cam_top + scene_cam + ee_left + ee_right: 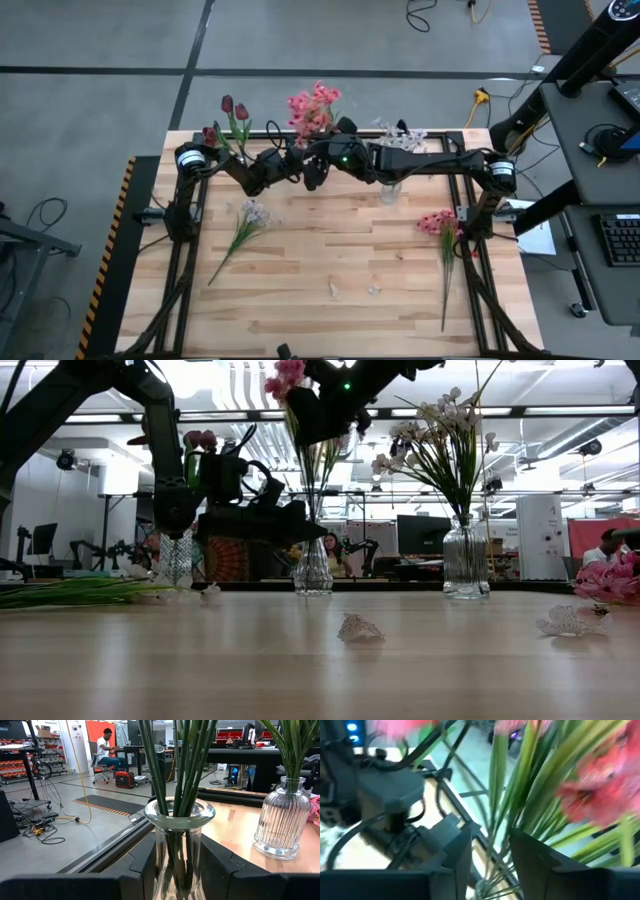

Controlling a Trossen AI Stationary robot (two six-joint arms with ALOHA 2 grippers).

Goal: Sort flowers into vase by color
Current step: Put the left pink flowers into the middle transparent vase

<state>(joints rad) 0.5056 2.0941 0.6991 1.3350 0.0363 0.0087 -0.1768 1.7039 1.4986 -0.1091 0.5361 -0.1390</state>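
Left gripper (175, 870) clasps the middle vase (179, 845). Right gripper (490, 855) is above it, fingers around pink flower stems (500, 795); grip cannot be told. Pink blooms (312, 108) stand in that vase.

Wooden table (330, 320), seated person (105, 746) at desk, yellow cable (80, 780)

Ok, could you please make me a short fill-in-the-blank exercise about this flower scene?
1. The left tool clasps the ___ vase of three.
2. The right tool is among the ___ flowers' stems.
3. The right-hand vase holds ___ sprays.
4. On the table, ___ long-stemmed flowers lie loose.

Missing words: middle; pink; white; two.
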